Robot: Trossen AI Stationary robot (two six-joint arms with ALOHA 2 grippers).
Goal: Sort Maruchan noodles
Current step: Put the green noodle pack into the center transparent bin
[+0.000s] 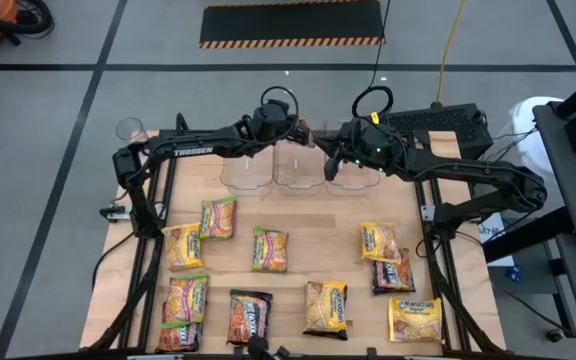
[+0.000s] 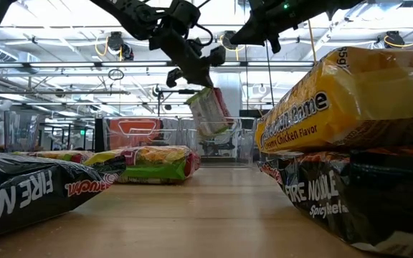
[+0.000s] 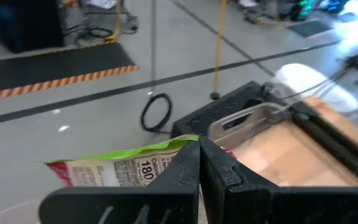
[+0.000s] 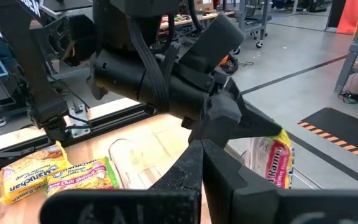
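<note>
A green-edged Maruchan noodle packet (image 2: 208, 111) hangs in the air over the clear bins (image 1: 298, 172) at the table's far edge, with my left gripper (image 2: 194, 77) shut on it. My right gripper (image 4: 201, 158) is shut on nothing. It hovers just right of the left one, above the bins (image 1: 331, 155). Several other packets lie flat on the wooden table: green-edged ones (image 1: 269, 249) at the left and middle, yellow ones (image 1: 379, 241) at the right, dark ones (image 1: 249, 315) toward the near edge. My left gripper pinches the packet's top edge (image 3: 178, 149) between its two shut fingers. The fingers slant downward toward the table's far side. The packet hangs tilted below the fingers (image 2: 205, 80), lifted clear of the table and the bins.
Three clear bins (image 1: 246, 172) stand in a row along the far edge. A clear cup (image 1: 131, 130) stands at the far left corner. A dark case (image 1: 438, 125) lies behind the right arm. The middle of the table between the packets is bare wood (image 1: 318, 235).
</note>
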